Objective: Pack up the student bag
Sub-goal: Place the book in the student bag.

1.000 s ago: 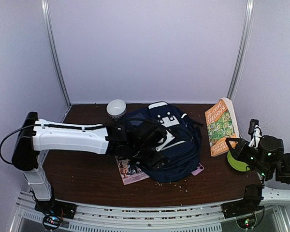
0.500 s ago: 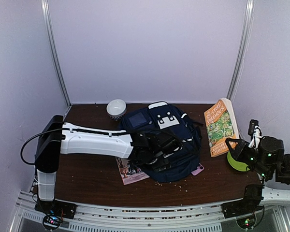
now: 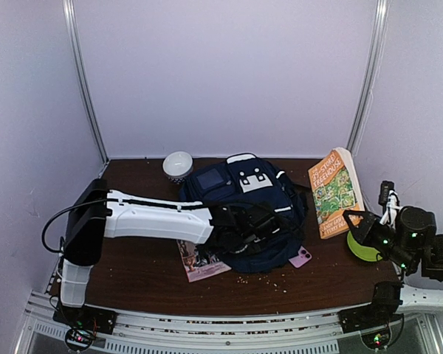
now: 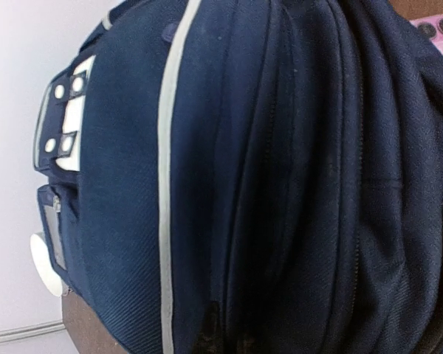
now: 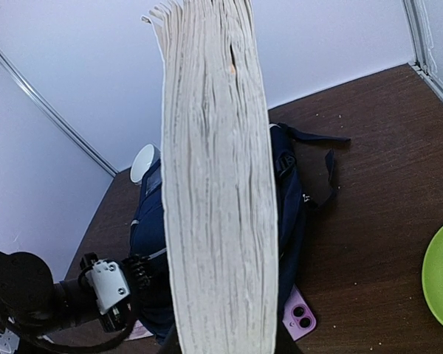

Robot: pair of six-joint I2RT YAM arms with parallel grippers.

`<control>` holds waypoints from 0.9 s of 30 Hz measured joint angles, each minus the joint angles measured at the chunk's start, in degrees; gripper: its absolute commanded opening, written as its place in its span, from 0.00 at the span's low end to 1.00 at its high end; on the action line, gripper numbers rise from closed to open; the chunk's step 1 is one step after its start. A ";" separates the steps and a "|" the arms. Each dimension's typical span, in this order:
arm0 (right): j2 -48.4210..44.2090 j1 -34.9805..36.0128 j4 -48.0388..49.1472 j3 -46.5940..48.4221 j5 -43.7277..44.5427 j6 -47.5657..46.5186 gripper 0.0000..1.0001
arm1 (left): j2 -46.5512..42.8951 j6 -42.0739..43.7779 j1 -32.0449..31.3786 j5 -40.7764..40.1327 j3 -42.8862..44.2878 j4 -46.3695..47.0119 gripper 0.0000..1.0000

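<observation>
The student bag (image 3: 255,199) is laid in the middle of the surface (image 3: 133,273), its front pocket with the white buckle patches turned up and towards the back wall. The left hand (image 3: 260,225) is pressed into the bag's near side and is clenched; whether a fold of fabric is pinched in it cannot be told, since its wrist view is filled with navy cloth. An orange book (image 3: 336,193) is grasped at its lower edge by the right hand (image 3: 353,220) and is held raised and tilted over the right part of the surface. A pink phone (image 3: 301,257) is partly covered by the bag's near right corner. A magazine (image 3: 199,259) is overlapped by the bag's near left edge. A white bowl (image 3: 178,165) is set just beside the bag's far left corner, and a green plate (image 3: 363,247) is seen beneath the right hand.
</observation>
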 measured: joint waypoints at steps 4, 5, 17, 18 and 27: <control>0.66 0.00 0.22 1.11 -0.83 0.26 0.00 | -5.49 -1.77 1.51 1.05 0.00 -1.18 0.00; 0.76 0.00 0.42 1.33 -1.29 0.46 0.00 | -6.64 -2.36 2.03 1.51 0.07 -1.31 0.00; 0.28 -0.02 7.98 -3.06 -9.55 12.94 0.00 | -14.69 -17.94 14.91 20.68 4.48 -2.69 0.00; -0.22 -0.02 8.46 -4.15 -9.81 14.43 0.00 | -14.69 -18.97 15.21 21.57 4.48 -2.51 0.00; -6.93 -0.02 12.74 -12.85 -10.01 27.96 0.00 | -13.94 -25.40 16.70 27.30 5.79 0.00 0.00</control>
